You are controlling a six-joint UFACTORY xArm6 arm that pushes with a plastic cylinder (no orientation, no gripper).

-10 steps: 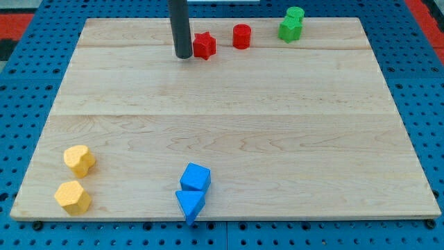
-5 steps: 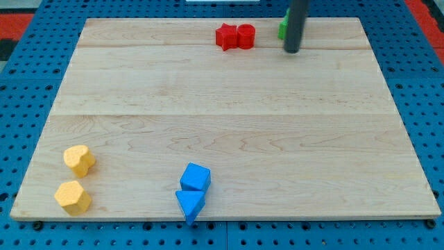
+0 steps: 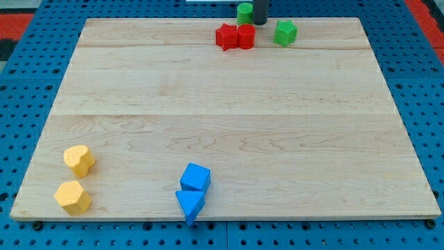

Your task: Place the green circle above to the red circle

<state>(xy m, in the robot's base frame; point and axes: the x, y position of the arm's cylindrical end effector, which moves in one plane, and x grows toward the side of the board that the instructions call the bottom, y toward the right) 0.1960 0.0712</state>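
The green circle (image 3: 245, 12) stands at the board's top edge, just above the red circle (image 3: 245, 36). My tip (image 3: 259, 22) is right beside the green circle, on its right. A red star (image 3: 226, 37) touches the red circle on its left. A green block (image 3: 284, 32), star-shaped, lies to the right of the red circle and below right of my tip.
The wooden board (image 3: 222, 125) lies on a blue pegboard. Two yellow blocks (image 3: 80, 160) (image 3: 72, 196) sit at the bottom left. A blue cube (image 3: 195, 177) and a blue triangle (image 3: 190, 205) sit at the bottom middle.
My tip moved from the left of the red star to the top edge. The red star was slid right against the red circle. The green circle moved left, away from the other green block.
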